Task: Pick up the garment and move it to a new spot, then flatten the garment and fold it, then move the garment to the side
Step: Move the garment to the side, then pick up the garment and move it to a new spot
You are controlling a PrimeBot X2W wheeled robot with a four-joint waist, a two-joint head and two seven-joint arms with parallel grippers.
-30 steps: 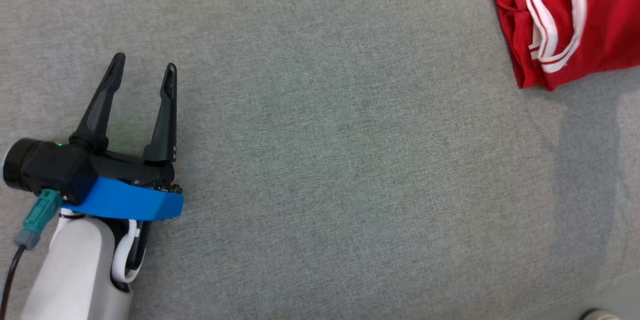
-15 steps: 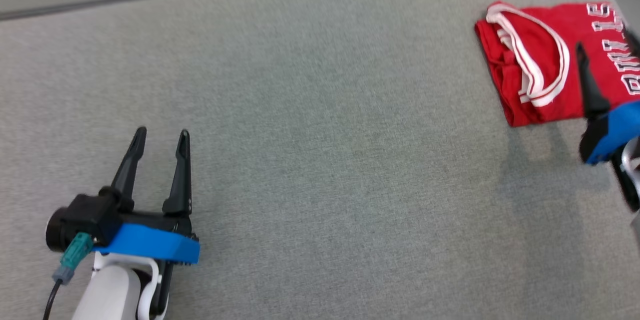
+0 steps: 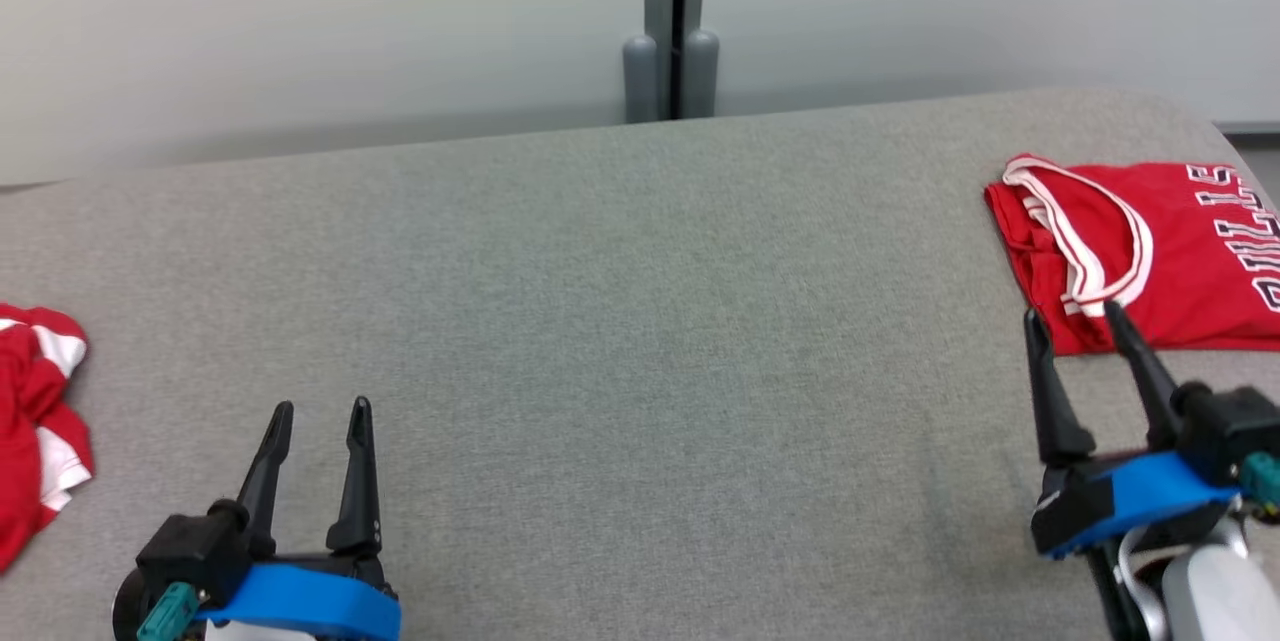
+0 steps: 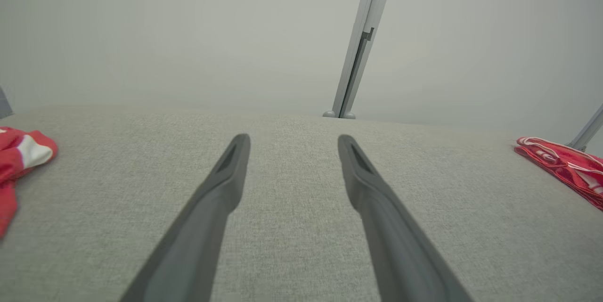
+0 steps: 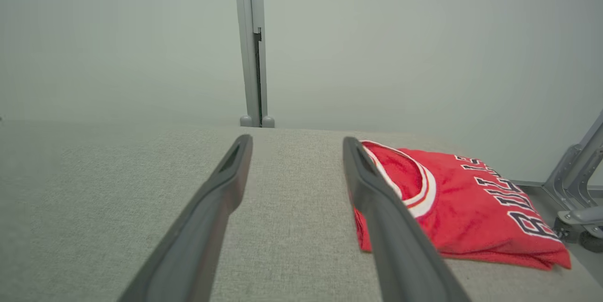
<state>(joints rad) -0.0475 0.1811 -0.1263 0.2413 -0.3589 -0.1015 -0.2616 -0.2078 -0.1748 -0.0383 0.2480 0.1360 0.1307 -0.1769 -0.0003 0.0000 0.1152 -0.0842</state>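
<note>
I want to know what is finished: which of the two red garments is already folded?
The lettered garment on the right, lying flat with squared edges; the left garment lies crumpled in a heap.

The grey table is open in the middle, between a folded red shirt and a bunched red cloth.

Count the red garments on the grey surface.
2. A folded red jersey lies at the far right, beyond the right gripper; a crumpled red garment sits at the left edge, partly cut off. Others may be hidden.
</note>
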